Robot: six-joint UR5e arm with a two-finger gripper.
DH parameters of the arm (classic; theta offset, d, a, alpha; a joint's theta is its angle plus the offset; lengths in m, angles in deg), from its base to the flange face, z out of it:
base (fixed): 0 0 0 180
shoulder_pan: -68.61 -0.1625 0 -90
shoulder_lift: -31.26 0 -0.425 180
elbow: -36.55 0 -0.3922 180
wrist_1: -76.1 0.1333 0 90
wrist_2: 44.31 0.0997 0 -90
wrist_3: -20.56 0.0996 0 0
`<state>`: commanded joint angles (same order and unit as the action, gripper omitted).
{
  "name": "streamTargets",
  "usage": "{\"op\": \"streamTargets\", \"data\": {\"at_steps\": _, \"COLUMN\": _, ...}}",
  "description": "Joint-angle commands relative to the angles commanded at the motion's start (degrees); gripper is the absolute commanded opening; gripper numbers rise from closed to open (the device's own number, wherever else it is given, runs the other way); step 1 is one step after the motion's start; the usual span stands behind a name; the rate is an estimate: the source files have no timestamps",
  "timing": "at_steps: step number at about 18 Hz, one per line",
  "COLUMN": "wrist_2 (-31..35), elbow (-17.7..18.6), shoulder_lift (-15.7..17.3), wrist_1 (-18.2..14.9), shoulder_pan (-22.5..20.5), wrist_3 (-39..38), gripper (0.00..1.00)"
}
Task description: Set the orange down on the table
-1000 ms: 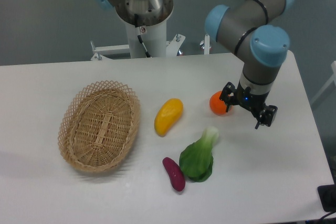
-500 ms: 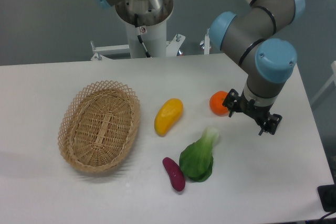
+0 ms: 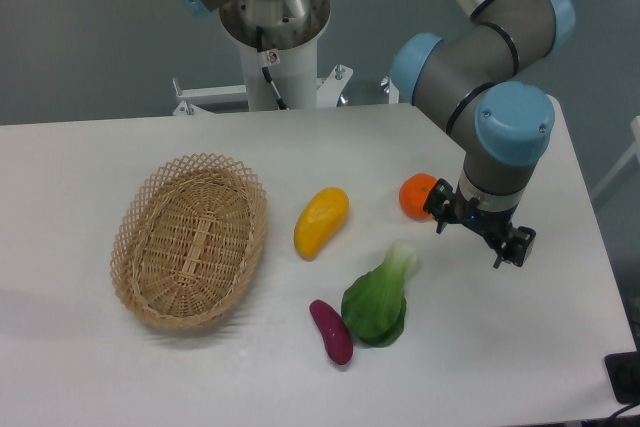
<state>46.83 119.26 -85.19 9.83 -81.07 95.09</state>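
The orange (image 3: 414, 196) is a small round orange-red ball resting on the white table (image 3: 300, 147), right of the middle. My gripper (image 3: 478, 236) hangs just to its right and a little nearer the front. Its jaws are spread apart with nothing between them. The left finger (image 3: 441, 217) shows at the orange's right side; I cannot tell how high it is or whether it touches it.
An oval wicker basket (image 3: 190, 240) stands at the left. A yellow mango-like fruit (image 3: 321, 221) lies left of the orange. A green leafy vegetable (image 3: 380, 297) and a purple eggplant (image 3: 331, 331) lie in front. The table's right edge is near the gripper.
The gripper has shifted slightly toward the front, away from the orange. The orange has stayed in place on the table.
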Motion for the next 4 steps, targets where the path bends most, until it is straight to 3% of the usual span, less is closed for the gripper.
{"op": "streamTargets", "data": {"at_steps": 4, "wrist_2": 0.1, "elbow": 0.0, "shoulder_lift": 0.0, "wrist_1": 0.0, "shoulder_pan": 0.0, "wrist_3": -0.2, "gripper": 1.00}}
